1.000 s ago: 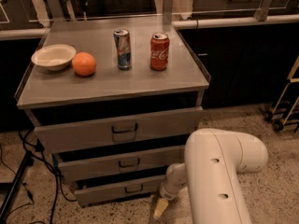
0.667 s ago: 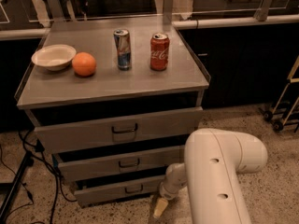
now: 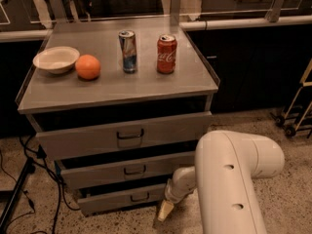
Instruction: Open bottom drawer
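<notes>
The grey metal cabinet has three drawers. The bottom drawer (image 3: 117, 199) is the lowest, with a shallow front and a small dark loop handle (image 3: 140, 197); it stands slightly out from the cabinet. Above it are the middle drawer (image 3: 112, 172) and the tall-fronted top drawer (image 3: 97, 135). My white arm (image 3: 229, 179) reaches down at the lower right. My gripper (image 3: 165, 211) is low near the floor, in front of the bottom drawer's right part and right of its handle.
On the cabinet top (image 3: 146, 87) stand a white bowl (image 3: 55, 59), an orange (image 3: 87, 67), a blue-silver can (image 3: 127, 50) and a red cola can (image 3: 166, 53). Black cables and a stand leg (image 3: 17, 189) lie at the left. A wheeled cart (image 3: 297, 111) stands at the right.
</notes>
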{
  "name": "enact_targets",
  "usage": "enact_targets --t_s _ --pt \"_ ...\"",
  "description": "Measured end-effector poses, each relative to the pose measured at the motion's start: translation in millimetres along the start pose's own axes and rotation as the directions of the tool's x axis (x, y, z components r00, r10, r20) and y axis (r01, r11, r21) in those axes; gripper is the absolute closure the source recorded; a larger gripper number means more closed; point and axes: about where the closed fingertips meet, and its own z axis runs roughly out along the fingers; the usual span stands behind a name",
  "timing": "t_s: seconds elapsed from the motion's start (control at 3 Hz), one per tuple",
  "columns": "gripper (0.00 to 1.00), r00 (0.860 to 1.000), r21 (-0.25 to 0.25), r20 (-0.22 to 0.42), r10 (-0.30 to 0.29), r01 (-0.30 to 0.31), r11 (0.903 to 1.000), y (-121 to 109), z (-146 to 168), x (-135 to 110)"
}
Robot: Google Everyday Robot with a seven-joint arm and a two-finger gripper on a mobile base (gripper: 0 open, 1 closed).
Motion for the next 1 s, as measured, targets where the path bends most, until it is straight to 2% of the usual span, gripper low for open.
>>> enact_targets --t_s 0.33,0.67,1.0 --pt "0.0 0.999 0.053 0.03 -0.027 0.026 0.9983 -21 -11 -22" --pt "0.0 0.999 0.053 0.03 -0.027 0.026 0.9983 -21 -11 -22" --pt "0.0 0.999 0.029 -0.007 -0.037 0.037 0.9989 -21 9 -15"
